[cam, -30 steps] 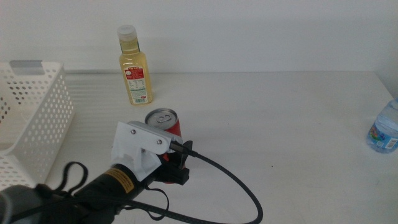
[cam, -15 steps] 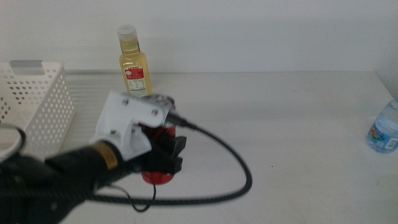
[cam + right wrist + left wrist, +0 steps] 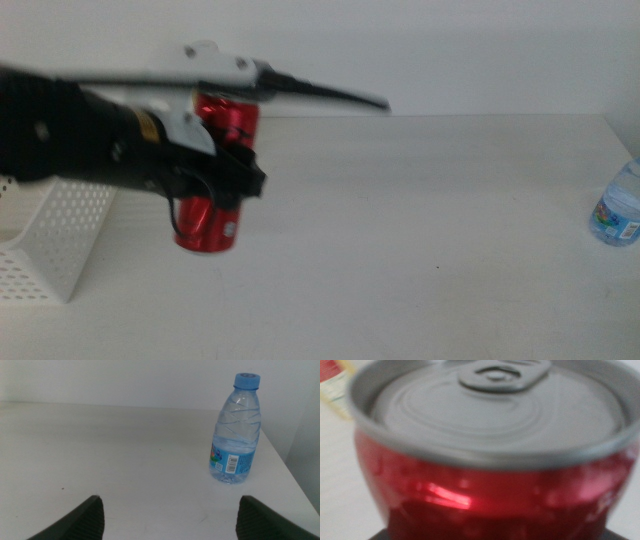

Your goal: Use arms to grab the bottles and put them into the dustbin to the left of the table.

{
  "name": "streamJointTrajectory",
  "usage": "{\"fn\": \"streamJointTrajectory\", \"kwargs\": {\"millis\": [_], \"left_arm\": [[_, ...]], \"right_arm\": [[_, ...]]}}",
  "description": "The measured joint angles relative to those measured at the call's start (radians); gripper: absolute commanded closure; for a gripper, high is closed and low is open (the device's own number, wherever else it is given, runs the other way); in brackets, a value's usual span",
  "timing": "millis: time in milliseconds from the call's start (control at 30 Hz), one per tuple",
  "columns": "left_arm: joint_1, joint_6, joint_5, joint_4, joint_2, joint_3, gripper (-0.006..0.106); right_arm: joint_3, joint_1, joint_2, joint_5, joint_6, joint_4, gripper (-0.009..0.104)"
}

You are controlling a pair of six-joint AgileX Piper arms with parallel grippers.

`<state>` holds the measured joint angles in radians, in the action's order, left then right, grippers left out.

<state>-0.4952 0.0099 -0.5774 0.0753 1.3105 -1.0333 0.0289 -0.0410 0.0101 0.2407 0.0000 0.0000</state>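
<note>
My left gripper (image 3: pixel 228 186) is shut on the slim red cola can (image 3: pixel 208 226) and holds it in the air, tilted, just right of the white perforated dustbin (image 3: pixel 62 240). The can's silver top (image 3: pixel 490 415) fills the left wrist view. A blurred corner of the yellow-liquid bottle's label (image 3: pixel 330 382) shows beside it; in the middle view my arm hides that bottle. The blue-capped water bottle (image 3: pixel 618 206) stands at the table's right edge. My right gripper (image 3: pixel 170 505) waits open, low over the table, short of the water bottle (image 3: pixel 236 435).
The white table (image 3: pixel 420 250) spreads out right of the lifted can. A black cable (image 3: pixel 320 93) trails from the left wrist across the back. The table's right edge runs close behind the water bottle.
My left arm has lifted the red can off the table and swung it up and left toward the dustbin. It now covers the yellow bottle. The water bottle has not moved.
</note>
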Motion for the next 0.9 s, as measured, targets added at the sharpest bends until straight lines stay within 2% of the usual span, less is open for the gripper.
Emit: {"fn": "streamJointTrajectory", "kwargs": {"millis": [500, 900], "left_arm": [[0.333, 0.118, -0.548, -0.009, 0.141, -0.399, 0.105], [0.560, 0.187, -0.682, -0.010, 0.301, -0.619, 0.105]], "right_arm": [[0.000, 0.000, 0.000, 0.000, 0.000, 0.000, 0.016], [0.000, 0.000, 0.000, 0.000, 0.000, 0.000, 0.016]]}}
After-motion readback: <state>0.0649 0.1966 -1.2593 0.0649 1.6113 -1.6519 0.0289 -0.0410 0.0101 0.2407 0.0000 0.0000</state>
